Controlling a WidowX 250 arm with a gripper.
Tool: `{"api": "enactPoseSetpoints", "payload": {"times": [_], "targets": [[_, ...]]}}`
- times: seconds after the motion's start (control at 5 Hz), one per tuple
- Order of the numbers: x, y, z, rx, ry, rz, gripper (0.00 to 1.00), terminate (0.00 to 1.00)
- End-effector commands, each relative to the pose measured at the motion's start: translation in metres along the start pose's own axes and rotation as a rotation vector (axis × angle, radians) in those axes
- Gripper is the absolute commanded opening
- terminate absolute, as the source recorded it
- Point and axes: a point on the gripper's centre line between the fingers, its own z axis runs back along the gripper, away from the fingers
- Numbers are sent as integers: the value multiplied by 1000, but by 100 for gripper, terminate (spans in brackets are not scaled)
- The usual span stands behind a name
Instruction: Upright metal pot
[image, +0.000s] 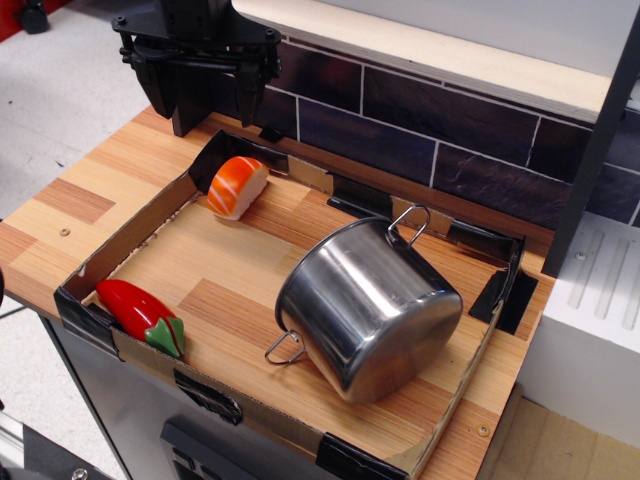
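The metal pot (370, 310) is shiny steel and lies tipped on its side in the right half of a cardboard-walled tray (150, 225). One wire loop handle (410, 224) points up at the back. The other handle (285, 347) rests on the wood at the front left. My black gripper (205, 98) hangs above the tray's back left corner, well apart from the pot. Its two fingers (160, 92) stand wide apart and hold nothing.
A toy salmon sushi (237, 186) lies at the tray's back left, just below the gripper. A red toy pepper (140, 312) lies at the front left corner. A dark tiled wall (450, 130) and a wooden shelf (450, 55) stand behind. A white unit (595, 300) stands to the right.
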Motion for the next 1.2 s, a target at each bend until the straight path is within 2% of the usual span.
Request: {"api": "enactPoseSetpoints", "payload": {"times": [0.0,0.2,0.4,0.6,0.8,1.0], "targets": [[0,0,0,0,0,0,100,0],[-1,-10,13,-96,10,-57,100,0],[-8,-25,31,-254,78,-224,100,0],[-19,-41,44,-368,212,-362,100,0],[-31,-59,51,-439,240,-422,100,0],[-46,-74,50,-499,301,-466,100,0]]}}
